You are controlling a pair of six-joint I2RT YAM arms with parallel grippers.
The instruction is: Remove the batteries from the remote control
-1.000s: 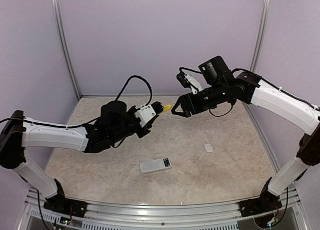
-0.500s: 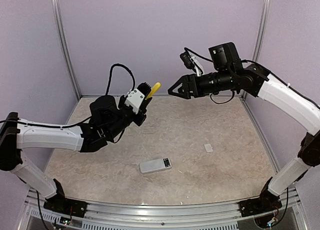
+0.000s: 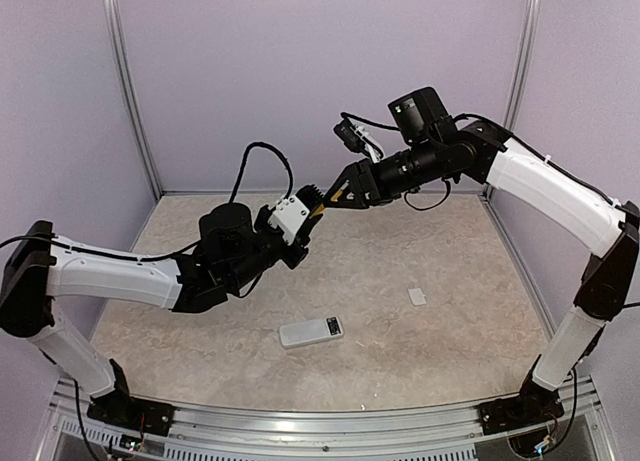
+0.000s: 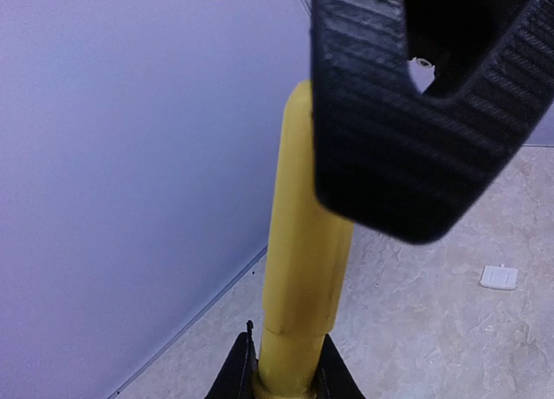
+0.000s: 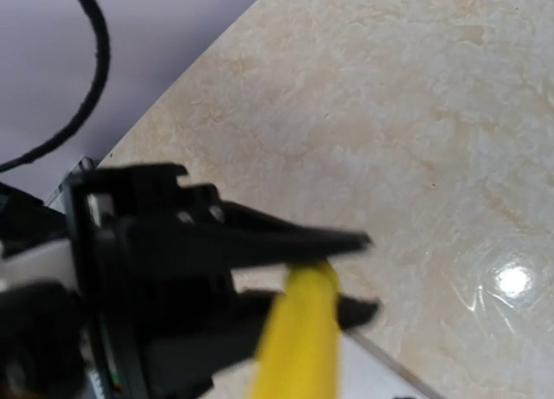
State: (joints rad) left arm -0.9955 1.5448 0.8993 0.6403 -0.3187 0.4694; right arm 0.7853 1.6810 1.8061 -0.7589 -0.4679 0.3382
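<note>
The white remote control (image 3: 311,331) lies flat on the table, near the front and apart from both arms. No batteries show in any view. My left gripper (image 3: 310,211) (image 4: 286,380) is raised over the back of the table, shut on the narrow neck of a yellow-handled screwdriver (image 4: 303,260) (image 3: 321,209). My right gripper (image 3: 336,195) (image 5: 368,275) meets it from the right. Its jaws stand apart around the free end of the yellow handle (image 5: 303,338). One black finger (image 4: 415,113) of the right gripper fills the top of the left wrist view.
A small white square cover piece (image 3: 417,295) (image 4: 499,277) lies on the table to the right of the remote. Purple walls enclose the marbled table (image 3: 400,241) at the back and sides. A black cable (image 3: 262,161) loops above the left wrist.
The left gripper swung down and right with the screwdriver. The right gripper came left and down until its jaws straddle the handle's end, and they have narrowed a little.
</note>
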